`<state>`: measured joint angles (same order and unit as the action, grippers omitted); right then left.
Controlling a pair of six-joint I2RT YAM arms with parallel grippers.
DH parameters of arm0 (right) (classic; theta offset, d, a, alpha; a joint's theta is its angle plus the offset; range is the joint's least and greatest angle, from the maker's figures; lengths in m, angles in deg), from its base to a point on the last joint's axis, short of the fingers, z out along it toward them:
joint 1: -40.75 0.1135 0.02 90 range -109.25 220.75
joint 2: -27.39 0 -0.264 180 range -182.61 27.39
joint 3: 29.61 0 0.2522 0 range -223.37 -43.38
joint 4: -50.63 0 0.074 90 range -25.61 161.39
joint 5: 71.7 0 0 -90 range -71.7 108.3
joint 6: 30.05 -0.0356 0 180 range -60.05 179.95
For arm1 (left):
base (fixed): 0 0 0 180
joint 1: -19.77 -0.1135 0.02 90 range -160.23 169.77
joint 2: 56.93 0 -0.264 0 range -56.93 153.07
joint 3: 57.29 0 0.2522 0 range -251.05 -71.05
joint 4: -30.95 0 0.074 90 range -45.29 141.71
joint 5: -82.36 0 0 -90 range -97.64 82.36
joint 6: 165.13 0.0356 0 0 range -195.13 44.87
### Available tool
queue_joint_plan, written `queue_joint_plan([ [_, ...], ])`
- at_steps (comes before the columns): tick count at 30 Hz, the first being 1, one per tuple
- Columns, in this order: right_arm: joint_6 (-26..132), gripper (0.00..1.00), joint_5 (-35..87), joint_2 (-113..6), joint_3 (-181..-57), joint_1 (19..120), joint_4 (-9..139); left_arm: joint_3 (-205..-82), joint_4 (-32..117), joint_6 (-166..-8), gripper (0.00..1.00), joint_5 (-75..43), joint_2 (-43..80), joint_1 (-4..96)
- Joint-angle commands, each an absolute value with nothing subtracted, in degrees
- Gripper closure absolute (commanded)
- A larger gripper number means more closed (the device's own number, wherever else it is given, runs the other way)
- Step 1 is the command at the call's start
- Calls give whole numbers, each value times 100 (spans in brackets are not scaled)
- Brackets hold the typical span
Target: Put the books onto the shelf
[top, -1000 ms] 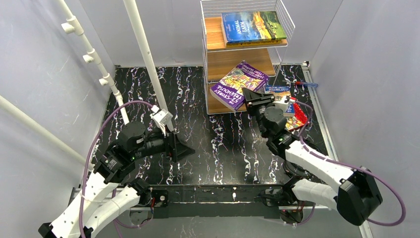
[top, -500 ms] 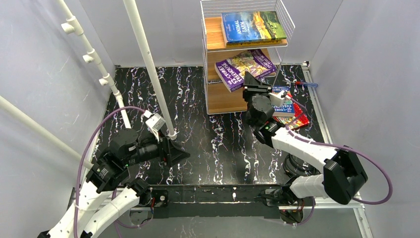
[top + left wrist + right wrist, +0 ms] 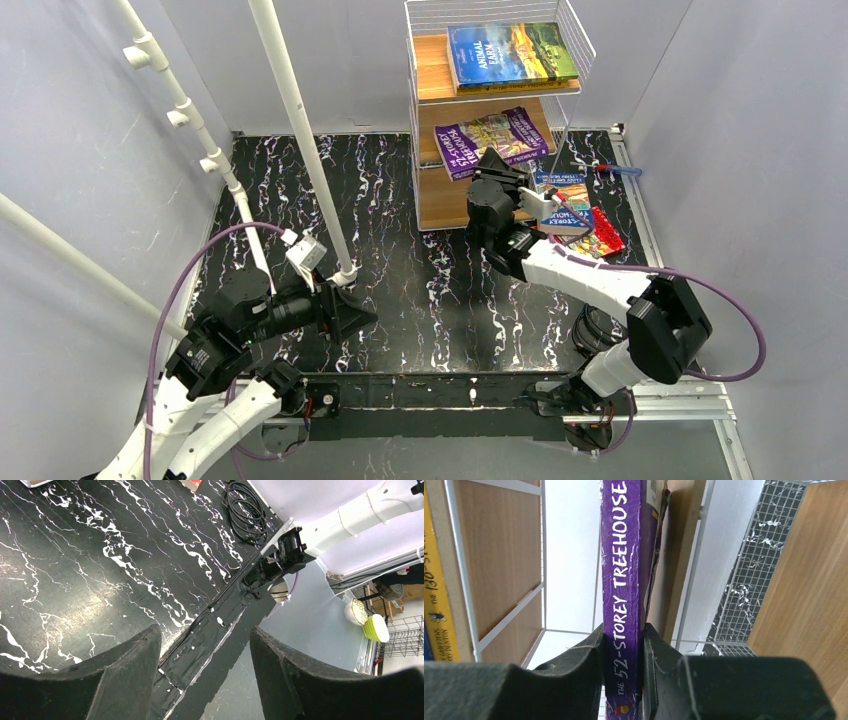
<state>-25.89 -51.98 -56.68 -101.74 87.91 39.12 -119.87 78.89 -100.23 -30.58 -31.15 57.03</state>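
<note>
The shelf (image 3: 431,68) of white wire and wooden boards stands at the back of the table. A blue "Animal Farm" book (image 3: 510,52) lies on its top tier. My right gripper (image 3: 497,172) is shut on the purple "52-Storey Treehouse" book (image 3: 495,138), which lies partly over the middle tier. In the right wrist view the purple spine (image 3: 621,580) is clamped between both pads of that gripper (image 3: 622,650), with shelf boards (image 3: 499,545) on either side. A blue book (image 3: 562,205) and a red book (image 3: 603,240) lie on the table right of the shelf. My left gripper (image 3: 350,312) (image 3: 205,645) is open and holds nothing.
A white pole (image 3: 300,130) rises from the table left of the shelf, another pole (image 3: 190,110) further left. A yellow book spine (image 3: 436,605) shows at the left edge of the right wrist view. A small red-and-blue tool (image 3: 615,170) lies by the right wall. Coiled cable (image 3: 245,505) lies near the right arm's base.
My right arm has lifted the purple book from in front of the lowest tier up and back into the middle tier. My left arm has barely moved.
</note>
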Motion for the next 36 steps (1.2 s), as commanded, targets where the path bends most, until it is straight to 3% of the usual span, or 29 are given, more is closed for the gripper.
queue_joint_plan([
  [1,-3546,99,-5899,-5721,-10861,8808,4767,-12010,8003,-9981,37,-2992,-3194,5721],
  [10,-4215,99,-6435,-6255,-11804,8801,5757,-12139,8154,-9943,37,-2958,-3255,5721],
  [15,-4598,99,-6096,-6521,-12045,8558,5933,-12207,8277,-9922,37,-2947,-3297,5721],
  [19,-4607,93,-5928,-6645,-12182,8436,6009,-12229,8373,-9907,37,-2910,-3380,5719],
  [21,-4636,82,-5808,-6656,-12168,8384,6013,-12229,8409,-9900,37,-2903,-3411,5717],
  [25,-4659,40,-5454,-6661,-12102,8259,5997,-12229,8430,-9897,36,-2918,-3413,5721],
  [28,-4843,19,-5189,-6581,-12123,8241,6442,-12250,8434,-9876,37,-2918,-3372,5721],
  [32,-5494,5,-4787,-6429,-12218,8200,7500,-12284,8444,-9884,37,-2862,-3335,5719],
  [36,-5464,1,-4328,-6340,-12194,8098,7662,-12241,8443,-9898,37,-2847,-3367,5721],
])
